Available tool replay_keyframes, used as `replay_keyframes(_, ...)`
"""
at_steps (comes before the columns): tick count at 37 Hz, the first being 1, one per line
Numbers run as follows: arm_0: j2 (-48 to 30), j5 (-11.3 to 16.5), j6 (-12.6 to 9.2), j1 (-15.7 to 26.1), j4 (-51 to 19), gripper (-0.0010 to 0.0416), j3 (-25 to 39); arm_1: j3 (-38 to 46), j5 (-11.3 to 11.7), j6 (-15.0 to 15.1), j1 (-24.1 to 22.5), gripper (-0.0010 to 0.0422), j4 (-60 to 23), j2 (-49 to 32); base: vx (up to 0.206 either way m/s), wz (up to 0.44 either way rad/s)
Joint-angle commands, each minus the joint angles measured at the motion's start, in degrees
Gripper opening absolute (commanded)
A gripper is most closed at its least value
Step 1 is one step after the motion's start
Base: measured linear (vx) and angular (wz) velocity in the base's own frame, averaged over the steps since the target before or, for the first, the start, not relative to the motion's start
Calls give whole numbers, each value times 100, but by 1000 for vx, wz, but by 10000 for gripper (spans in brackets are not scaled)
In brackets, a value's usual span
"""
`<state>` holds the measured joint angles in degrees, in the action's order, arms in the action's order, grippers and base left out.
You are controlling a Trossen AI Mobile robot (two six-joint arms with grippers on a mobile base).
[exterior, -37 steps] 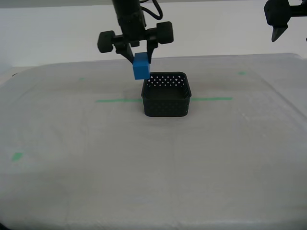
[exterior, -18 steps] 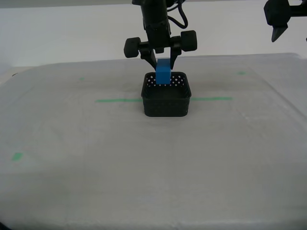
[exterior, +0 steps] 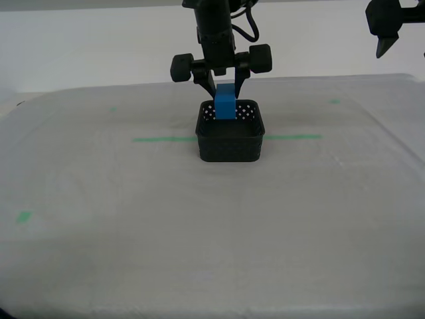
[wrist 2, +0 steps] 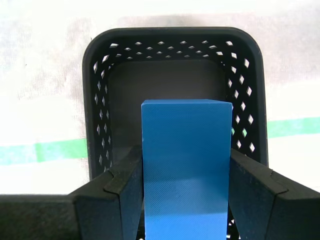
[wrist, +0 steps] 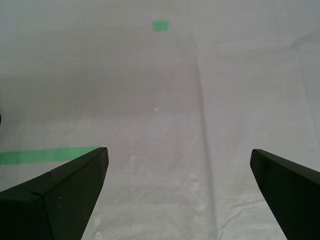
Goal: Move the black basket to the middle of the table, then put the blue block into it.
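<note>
The table (exterior: 99, 219) wears a whitish-grey cloth, matt, with a fine weave and faint creases; the green tape line (exterior: 163, 139) on it looks flat and matt. The black basket (exterior: 230, 142) is dull moulded plastic with perforated walls. The blue block (wrist 2: 186, 165) is smooth and matt with faint fine ridging. My second gripper (wrist 2: 182, 195) has matt black plastic fingers.

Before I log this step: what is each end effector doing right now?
My first gripper: open, empty, above the table.
My second gripper: shut on the blue block, over the black basket.
</note>
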<state>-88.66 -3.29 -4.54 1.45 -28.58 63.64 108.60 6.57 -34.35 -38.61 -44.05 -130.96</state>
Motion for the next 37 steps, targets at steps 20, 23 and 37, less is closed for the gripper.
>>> replay_keyframes(20, 2, 9, 9, 4, 9, 399, 7, 4, 0, -17, -11, 245, -175, 7, 0, 0)
replay_keyframes(23, 2, 9, 9, 4, 9, 399, 7, 4, 2, -17, -11, 308, -216, 9, 0, 0)
replay_keyframes(37, 2, 9, 9, 4, 7, 399, 7, 7, -153, 35, -2, 412, -267, 94, 0, 0)
